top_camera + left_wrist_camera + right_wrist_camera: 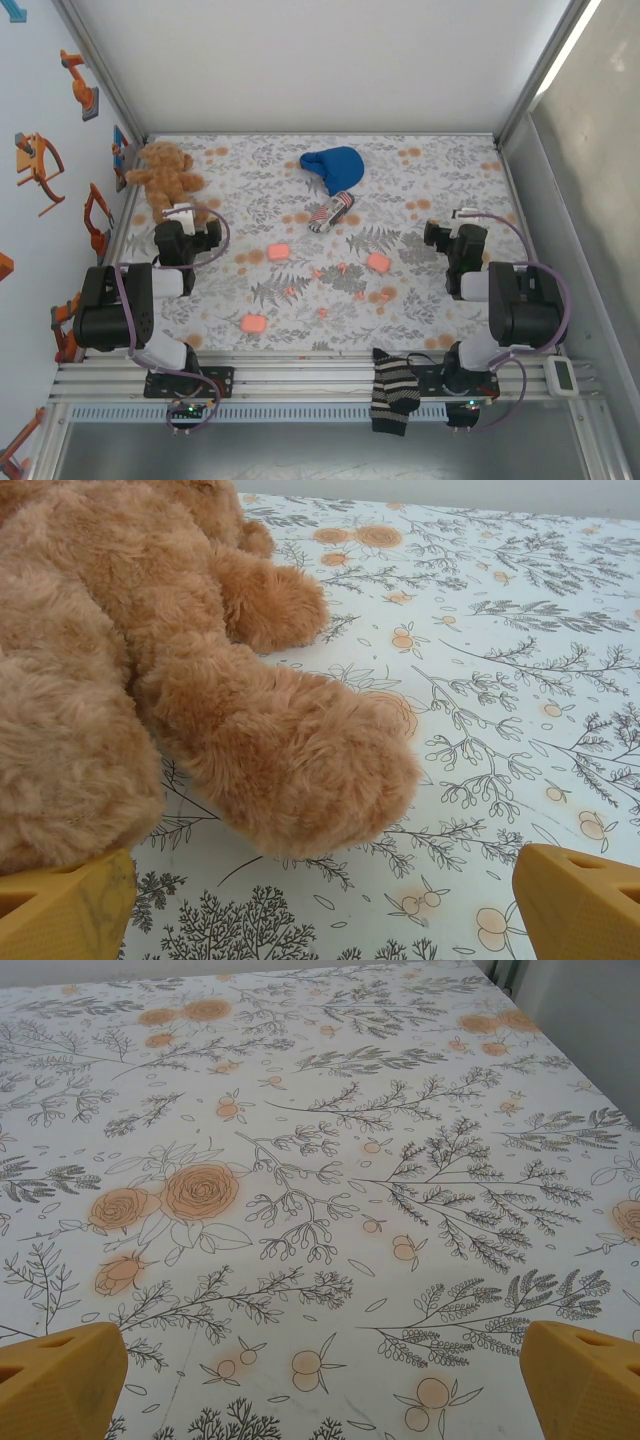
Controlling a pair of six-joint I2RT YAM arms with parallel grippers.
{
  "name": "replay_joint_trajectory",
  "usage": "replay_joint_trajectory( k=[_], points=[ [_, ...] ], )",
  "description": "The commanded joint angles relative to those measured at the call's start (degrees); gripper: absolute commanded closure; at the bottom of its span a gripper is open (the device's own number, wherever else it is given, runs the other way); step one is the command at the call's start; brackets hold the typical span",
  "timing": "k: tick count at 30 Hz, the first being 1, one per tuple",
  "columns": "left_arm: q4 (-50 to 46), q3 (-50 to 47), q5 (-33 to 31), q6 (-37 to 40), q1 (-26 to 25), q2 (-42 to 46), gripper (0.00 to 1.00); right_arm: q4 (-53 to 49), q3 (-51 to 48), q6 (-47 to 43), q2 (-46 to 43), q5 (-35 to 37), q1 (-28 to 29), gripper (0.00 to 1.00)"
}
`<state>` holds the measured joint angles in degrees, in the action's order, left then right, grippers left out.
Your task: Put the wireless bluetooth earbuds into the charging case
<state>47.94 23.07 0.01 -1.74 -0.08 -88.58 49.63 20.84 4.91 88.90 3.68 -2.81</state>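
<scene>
Earbuds (342, 267) as tiny coral specks, scarcely distinct from orange print blotches (411, 153)

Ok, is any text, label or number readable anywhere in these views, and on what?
No text reads clearly in any view.
The white device by the right arm's base has a screen, but its content is too small to read.
The pink cases show no marking that can be made out.
The wall stickers are drawings, with no words.
</scene>
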Motion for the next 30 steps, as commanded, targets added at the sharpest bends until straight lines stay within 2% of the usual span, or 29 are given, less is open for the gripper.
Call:
replay_joint_trajectory(
  k=[1, 5, 8, 12, 16, 20, 24, 27, 30],
  points=[
    [-0.5, 0.6, 0.6, -0.3, 0.0, 0.4, 0.04, -1.7, 2.2, 0.1, -1.4, -0.5, 0.2, 0.0],
    [-7.1, 2.6, 1.4, 0.3, -0.2, 4.3, 0.04, -12.1, 5.5, -0.5, -7.2, -1.6, 0.2, 0.02],
    [-11.9, 3.1, -0.6, 0.1, -0.6, 9.1, 0.04, -22.6, 9.1, 1.3, -13.5, -1.5, 0.2, 0.03],
    [-15.4, 2.4, -5.4, 0.1, -3.1, 18.4, 0.04, -37.3, 16.1, 4.6, -21.2, -6.2, 0.3, 0.03],
    [-32.7, 8.9, -6.5, -5.4, -5.1, 28.5, 0.04, -57.0, 25.9, 6.0, -26.1, -10.3, 0.5, 0.01],
    [-43.3, 12.2, -2.7, -12.3, -6.0, 34.8, 0.04, -72.9, 32.6, 3.7, -28.9, -13.7, 0.7, 0.01],
    [-49.1, 13.0, 4.9, -21.2, -6.2, 38.6, 0.04, -85.3, 36.4, -0.7, -29.3, -17.9, 2.4, 0.02],
    [-51.4, 12.2, 9.8, -25.2, -6.4, 41.0, 0.04, -92.7, 38.6, -3.6, -27.6, -17.2, 5.7, 0.02],
    [-53.4, 10.4, 11.8, -28.2, -6.6, 43.8, 0.04, -97.7, 39.9, -5.6, -24.8, -14.0, 11.2, 0.02]
  ],
)
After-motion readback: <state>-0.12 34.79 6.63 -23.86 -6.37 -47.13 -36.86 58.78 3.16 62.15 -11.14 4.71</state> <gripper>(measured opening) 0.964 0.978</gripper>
